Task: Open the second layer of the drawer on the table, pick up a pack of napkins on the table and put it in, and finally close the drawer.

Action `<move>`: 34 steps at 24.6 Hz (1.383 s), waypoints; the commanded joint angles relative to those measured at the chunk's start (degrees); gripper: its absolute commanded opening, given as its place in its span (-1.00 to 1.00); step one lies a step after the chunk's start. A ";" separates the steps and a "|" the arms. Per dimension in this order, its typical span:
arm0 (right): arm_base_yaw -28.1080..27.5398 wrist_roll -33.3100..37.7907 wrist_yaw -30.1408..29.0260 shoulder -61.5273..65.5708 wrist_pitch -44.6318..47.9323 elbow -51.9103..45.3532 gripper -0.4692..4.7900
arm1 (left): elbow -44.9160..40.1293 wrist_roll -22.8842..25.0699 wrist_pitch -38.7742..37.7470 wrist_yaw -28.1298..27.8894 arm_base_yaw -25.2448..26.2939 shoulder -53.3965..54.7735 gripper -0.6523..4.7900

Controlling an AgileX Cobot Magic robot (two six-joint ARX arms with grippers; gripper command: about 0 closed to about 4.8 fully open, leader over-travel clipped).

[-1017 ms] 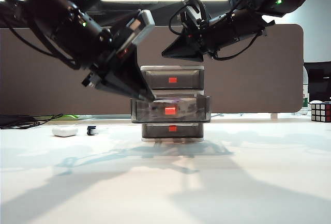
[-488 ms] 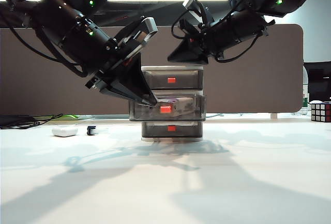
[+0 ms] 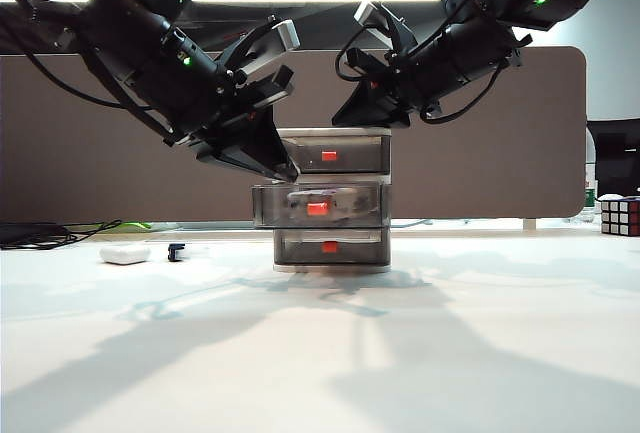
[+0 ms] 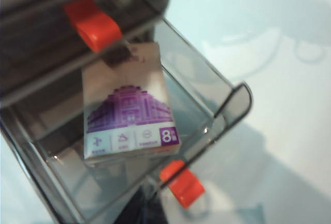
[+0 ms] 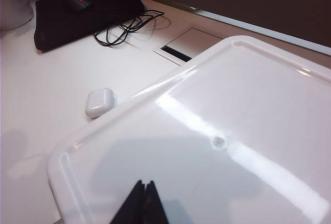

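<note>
The drawer (image 3: 331,199), a white-framed three-tier cabinet, stands mid-table. Its second layer (image 3: 318,205) still sticks out a good way toward the camera, red tab (image 4: 181,185) in front. Inside it lies the pack of napkins (image 4: 129,115), purple print up, almost wholly out from under the top tier (image 4: 93,25). My left gripper (image 3: 291,174) is shut with nothing in it. Its dark tips (image 4: 150,211) sit at the tray's front rim beside the tab. My right gripper (image 3: 347,120) is shut and empty, hovering just over the cabinet's white top (image 5: 217,146), tips together (image 5: 144,185).
A small white rounded case (image 3: 125,253) and a little black piece (image 3: 177,251) lie on the table left of the cabinet. Cables (image 3: 40,233) trail at far left, with a black bag (image 5: 83,12) behind. A Rubik's cube (image 3: 620,216) sits far right. A brown partition backs the table.
The second layer has slid partway back into the cabinet but still sticks out, with the left gripper following it. The right gripper has shifted slightly over the cabinet top.
</note>
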 commanded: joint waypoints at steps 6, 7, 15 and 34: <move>0.09 -2.25 0.04 -0.13 -3.96 -0.07 -0.84 | 0.09 -1.22 -0.15 6.78 0.02 -0.52 -0.78; 0.07 -2.27 0.02 -0.13 -4.15 -0.07 -0.84 | 0.09 -1.25 -0.66 11.65 0.42 -0.79 -0.78; 0.04 -2.43 -0.11 -0.13 -4.17 -0.09 -0.84 | 0.26 0.72 0.44 4.17 0.63 5.18 -0.78; -0.02 -5.29 0.07 0.79 -7.13 -0.13 -0.84 | 0.66 -1.42 24.94 -7.89 0.63 13.90 -0.78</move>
